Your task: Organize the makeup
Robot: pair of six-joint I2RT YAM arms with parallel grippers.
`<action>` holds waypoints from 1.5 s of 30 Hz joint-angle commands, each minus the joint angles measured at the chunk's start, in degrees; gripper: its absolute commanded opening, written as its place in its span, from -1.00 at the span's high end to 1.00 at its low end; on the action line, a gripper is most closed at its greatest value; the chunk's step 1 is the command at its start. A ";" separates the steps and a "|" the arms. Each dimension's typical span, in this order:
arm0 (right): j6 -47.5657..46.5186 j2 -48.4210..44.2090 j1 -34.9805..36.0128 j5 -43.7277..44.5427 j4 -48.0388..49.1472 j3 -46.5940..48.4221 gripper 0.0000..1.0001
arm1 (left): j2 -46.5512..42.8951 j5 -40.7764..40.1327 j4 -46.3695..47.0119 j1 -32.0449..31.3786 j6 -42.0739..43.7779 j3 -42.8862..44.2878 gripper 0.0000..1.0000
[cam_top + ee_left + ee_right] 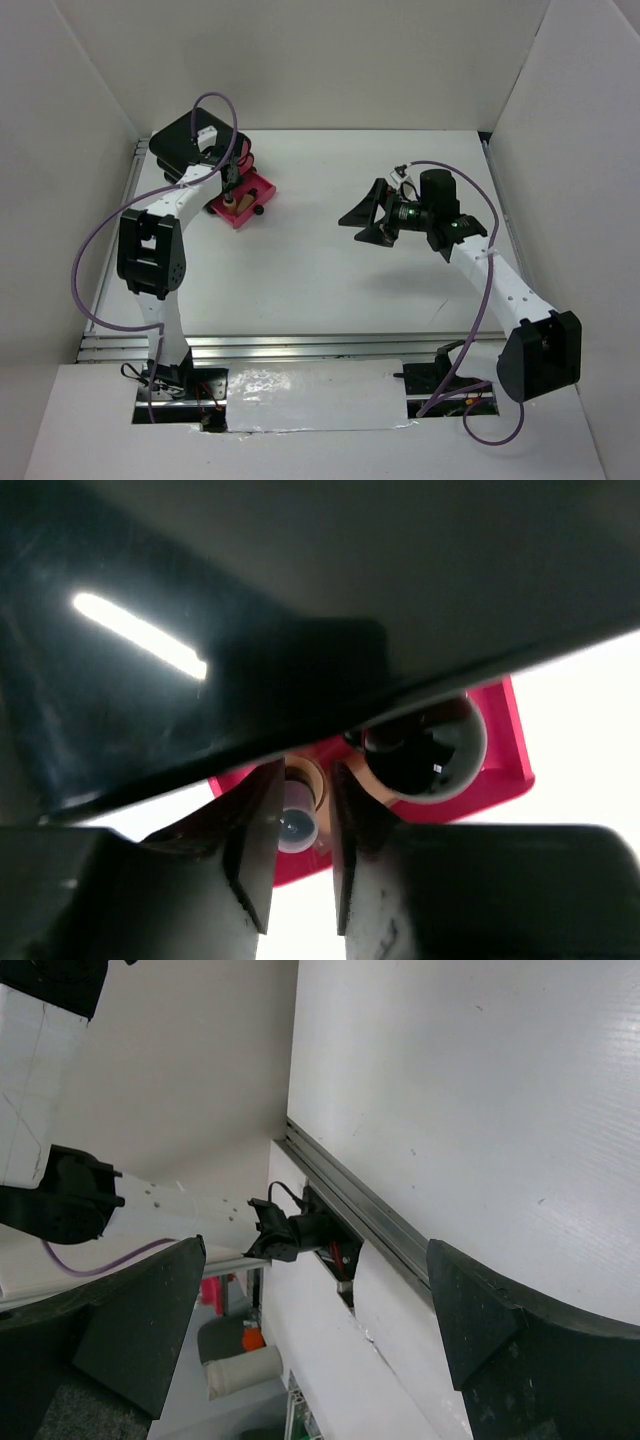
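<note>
My left gripper (231,188) reaches down into an open pink drawer (246,216) of the black box (180,140) at the back left. In the left wrist view its fingers (255,830) stand close on either side of a tan bottle (305,778) with a dark cap, seemingly shut on it. A round black compact (425,755) lies in the same drawer (500,770), just right of the bottle. My right gripper (365,222) is wide open and empty above the table's middle right; it also shows in the right wrist view (330,1330). The other bottle lies in the drawer too; the other compact and packets are out of view.
The black box's underside (300,600) fills the upper part of the left wrist view. White walls stand round the table. The metal rail (360,1210) at the table's near edge and an arm base show in the right wrist view.
</note>
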 commanded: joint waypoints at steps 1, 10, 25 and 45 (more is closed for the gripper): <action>-1.10 0.77 0.58 -0.58 0.20 3.13 -1.00 | 1.75 -0.21 0.23 0.41 -1.05 2.89 0.33; -1.72 2.27 0.58 -0.58 -0.42 4.81 -0.99 | 0.08 -0.83 -3.73 0.41 -4.56 2.98 -0.19; -1.28 4.38 0.58 -1.55 0.02 5.95 -1.00 | 0.52 -0.30 -8.22 0.41 -6.67 1.84 0.01; -1.45 5.35 0.66 -1.02 1.08 5.77 -0.99 | -3.52 5.23 -8.67 -0.21 -3.44 3.79 1.00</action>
